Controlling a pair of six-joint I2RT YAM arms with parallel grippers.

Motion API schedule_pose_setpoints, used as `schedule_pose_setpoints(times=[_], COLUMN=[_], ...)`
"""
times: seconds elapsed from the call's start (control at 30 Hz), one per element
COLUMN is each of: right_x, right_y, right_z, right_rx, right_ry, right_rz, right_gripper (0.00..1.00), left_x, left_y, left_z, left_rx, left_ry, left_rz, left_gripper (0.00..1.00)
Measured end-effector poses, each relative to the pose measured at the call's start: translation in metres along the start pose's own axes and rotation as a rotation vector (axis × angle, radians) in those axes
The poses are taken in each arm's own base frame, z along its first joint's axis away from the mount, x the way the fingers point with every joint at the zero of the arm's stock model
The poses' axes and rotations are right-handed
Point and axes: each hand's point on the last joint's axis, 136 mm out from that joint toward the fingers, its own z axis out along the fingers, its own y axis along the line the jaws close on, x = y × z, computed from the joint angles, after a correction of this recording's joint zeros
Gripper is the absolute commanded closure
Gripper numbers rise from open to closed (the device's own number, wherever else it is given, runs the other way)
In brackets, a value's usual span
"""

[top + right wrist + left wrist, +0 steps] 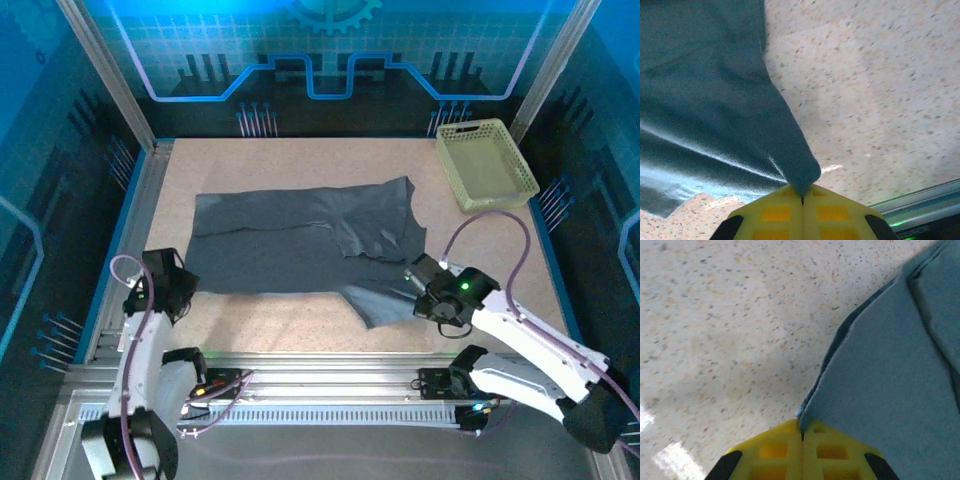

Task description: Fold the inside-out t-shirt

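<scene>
Two near edges of the dark slate-grey fabric t-shirt [300,240], spread on the speckled beige table [300,165], are pinched by the clenched left gripper [801,432] and right gripper [802,196], while the pale yellow-green plastic basket [487,165] stands well apart at the far right corner.

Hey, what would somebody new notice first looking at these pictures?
The dark grey t-shirt spread across the table, its near edge pinched at both ends by the shut left gripper and right gripper. Then the pale yellow-green basket in the far right corner.
</scene>
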Motion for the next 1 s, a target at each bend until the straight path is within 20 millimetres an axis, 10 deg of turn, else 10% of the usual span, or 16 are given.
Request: schedule_pose_setpoints(times=[0.17, 0.37, 0.7, 1.0], right_x=[-0.024, -0.077, -0.181, -0.250], right_y=[-0.002, 0.041, 0.114, 0.140], right_z=[-0.012, -0.018, -0.015, 0.016], right_rx=[-0.013, -0.060, -0.108, -0.068], right_ry=[-0.026, -0.053, -0.160, -0.190], right_rz=[0.007, -0.069, -0.158, -0.175], right_gripper=[0.99, 0.98, 0.97, 0.97], left_x=[0.002, 0.009, -0.040, -0.057], left_y=[0.003, 0.005, -0.071, -0.099], left_z=[-0.007, 0.021, 0.040, 0.064], left_rx=[0.009, -0.101, -0.045, -0.062], left_ry=[-0.012, 0.082, 0.047, 0.058], left_rz=[-0.013, -0.001, -0.006, -0.012], left_gripper=[1.00, 1.00, 1.00, 1.00])
